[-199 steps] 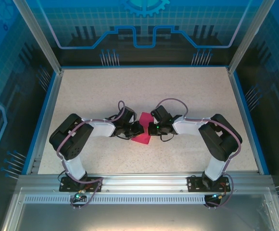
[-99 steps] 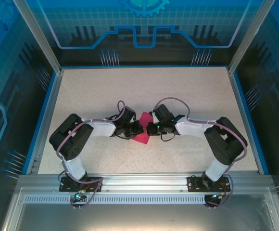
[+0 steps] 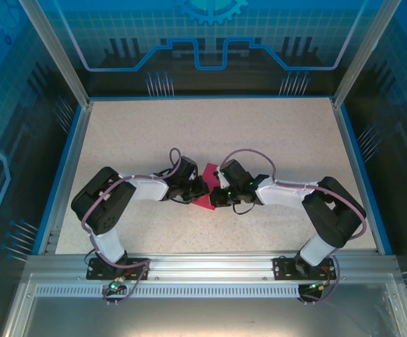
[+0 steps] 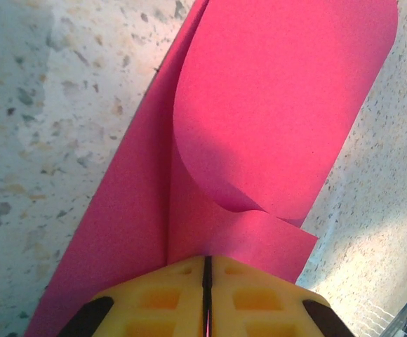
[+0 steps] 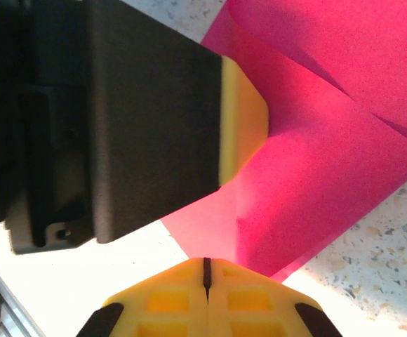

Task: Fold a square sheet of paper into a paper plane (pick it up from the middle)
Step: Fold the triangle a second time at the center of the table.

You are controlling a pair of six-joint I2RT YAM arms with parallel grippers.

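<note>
Setting: a speckled pale table (image 3: 259, 133) inside a blue-walled enclosure, with both arm bases at the near edge.

Item: the square sheet of paper (image 3: 206, 201), magenta, lay near the middle of the table between the two wrists. It was partly folded. In the left wrist view the sheet (image 4: 281, 112) showed one flap curling up and over in a loose roll, not yet pressed flat.

Left gripper (image 3: 201, 189): its pads (image 4: 207, 263) were closed tight on the sheet's near edge, pinching it.

Right gripper (image 3: 218, 197): its pads (image 5: 205, 270) were closed together with no gap, their tips at the corner of the sheet (image 5: 330, 161). Whether they nipped the corner or only pressed on it could not be told, as the view was too close. The left finger (image 5: 242, 119) stood just beside it, to the left.

Change against a second earlier: the right gripper had slid left and nearer, over the sheet, and the right elbow had swung out to the right. Less magenta showed from above, the middle being more covered. The left arm had hardly moved, and its jaws had tightened only slightly.

Meaning, as judged: the left gripper anchored the sheet while the right closed in to work a fold. The loose flap suggested an early crease was still being formed, with the dart shape well off.
</note>
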